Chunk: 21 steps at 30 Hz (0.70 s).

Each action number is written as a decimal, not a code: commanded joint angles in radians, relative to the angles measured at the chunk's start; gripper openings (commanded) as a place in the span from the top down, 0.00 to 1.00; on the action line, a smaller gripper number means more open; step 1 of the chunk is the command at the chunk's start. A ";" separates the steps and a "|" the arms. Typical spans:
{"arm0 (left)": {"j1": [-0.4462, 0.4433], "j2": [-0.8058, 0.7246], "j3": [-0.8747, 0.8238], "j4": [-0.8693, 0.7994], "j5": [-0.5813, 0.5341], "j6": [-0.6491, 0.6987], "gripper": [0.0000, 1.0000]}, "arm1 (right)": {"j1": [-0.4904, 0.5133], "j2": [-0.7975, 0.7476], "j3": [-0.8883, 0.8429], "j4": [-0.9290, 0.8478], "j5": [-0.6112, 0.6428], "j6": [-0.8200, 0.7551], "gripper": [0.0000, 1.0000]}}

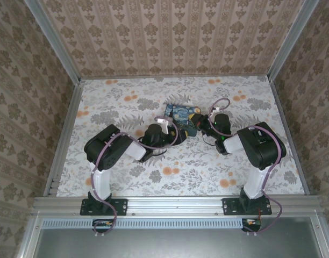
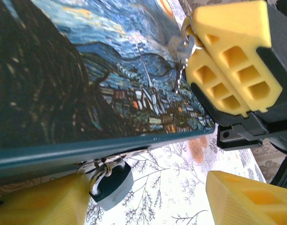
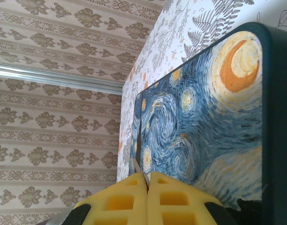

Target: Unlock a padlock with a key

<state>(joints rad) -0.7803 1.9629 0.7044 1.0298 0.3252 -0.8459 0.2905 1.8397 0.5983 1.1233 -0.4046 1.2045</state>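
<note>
The padlock [image 2: 110, 180], small, dark and bluish with a silver shackle, hangs from a hasp on the lower edge of the night-sky painted box [image 2: 87, 79]. My left gripper [image 2: 148, 187] is open around it; its left finger [image 2: 40, 201] is right beside the lock and its right finger [image 2: 246, 197] stands well clear. My right gripper [image 3: 148, 180] is shut on the key [image 3: 139, 168], a thin metal blade that pokes out towards the box [image 3: 204, 117]. In the left wrist view the key [image 2: 181, 49] and its ring stick out of the right gripper's yellow fingers [image 2: 228, 61]. From above, both grippers flank the box [image 1: 181, 118].
The box lies mid-table on a floral cloth [image 1: 180, 172]. Patterned walls with aluminium rails [image 1: 62, 140] enclose the left, right and far sides. Open cloth lies in front of and behind the box.
</note>
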 commanded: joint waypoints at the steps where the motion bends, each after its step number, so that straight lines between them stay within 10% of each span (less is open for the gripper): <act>1: -0.017 0.011 -0.012 0.061 -0.001 -0.008 0.33 | -0.002 0.030 -0.009 -0.023 -0.010 -0.003 1.00; 21: -0.028 0.123 -0.020 0.191 -0.102 -0.115 0.43 | -0.003 0.045 -0.012 -0.014 -0.011 0.000 1.00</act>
<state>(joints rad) -0.7994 2.0544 0.6994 1.1873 0.2569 -0.9218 0.2905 1.8511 0.5987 1.1458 -0.4049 1.2053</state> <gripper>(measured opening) 0.575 0.065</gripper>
